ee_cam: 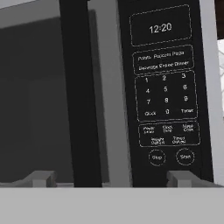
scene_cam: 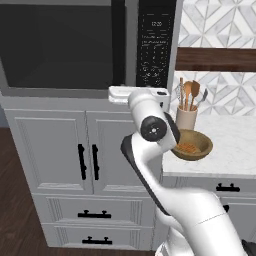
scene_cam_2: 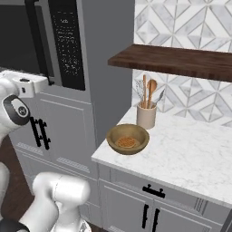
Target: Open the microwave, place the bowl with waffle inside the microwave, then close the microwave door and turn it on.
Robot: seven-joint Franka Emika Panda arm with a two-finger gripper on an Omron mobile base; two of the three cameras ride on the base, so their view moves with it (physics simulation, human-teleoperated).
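The microwave (scene_cam: 85, 45) sits built in above the cabinet doors (scene_cam: 52, 150), its microwave door (scene_cam: 57, 45) shut on the left, the bar handle (ee_cam: 78, 92) along that door's right edge and the keypad panel (ee_cam: 164, 92) right of that. To the right, on the counter (scene_cam_2: 190, 154), the bowl with waffle (scene_cam_2: 127, 139) rests near the front corner, the utensil crock (scene_cam_2: 146, 114) just behind it and a shelf (scene_cam_2: 181, 61) above. The gripper (ee_cam: 111, 179) faces the handle and keypad, jaws spread either side.
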